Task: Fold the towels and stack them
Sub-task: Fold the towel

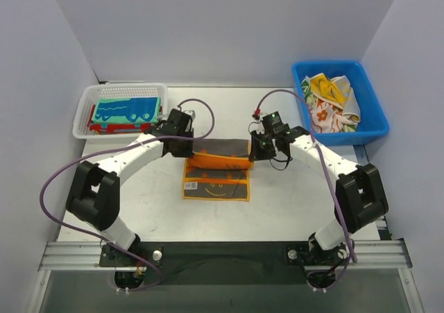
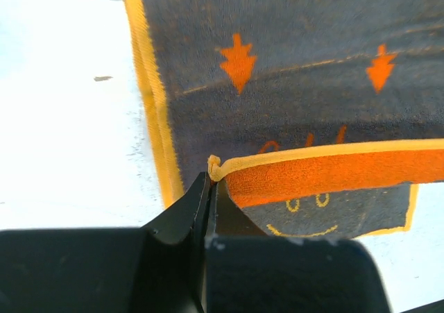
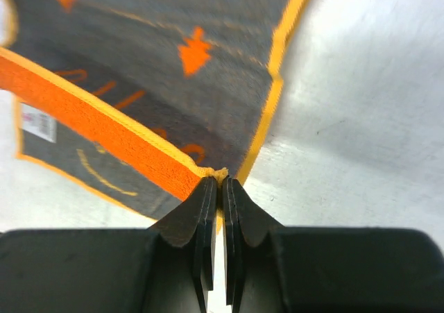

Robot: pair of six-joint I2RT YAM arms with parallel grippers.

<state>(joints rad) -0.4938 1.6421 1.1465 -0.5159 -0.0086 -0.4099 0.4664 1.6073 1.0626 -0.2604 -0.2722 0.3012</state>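
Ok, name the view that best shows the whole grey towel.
The top external view: the grey towel shows whole there, one edge lifted across the middle. Each wrist view shows only one pinched corner and part of the print.

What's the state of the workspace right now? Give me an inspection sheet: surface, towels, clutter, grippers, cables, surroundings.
Surface: white table, with a small dark speck beside the towel in the left wrist view.
Job's things: grey towel mid-table, partly folded, orange underside showing; folded towels stacked in the white basket; crumpled towels in the blue bin.
Clutter: nothing seen.
Grippers: left gripper and right gripper are each shut on a corner of the grey towel's raised edge.
Cables: purple cables loop along both arms.
Surroundings: pale walls on three sides; metal rail at the near edge.
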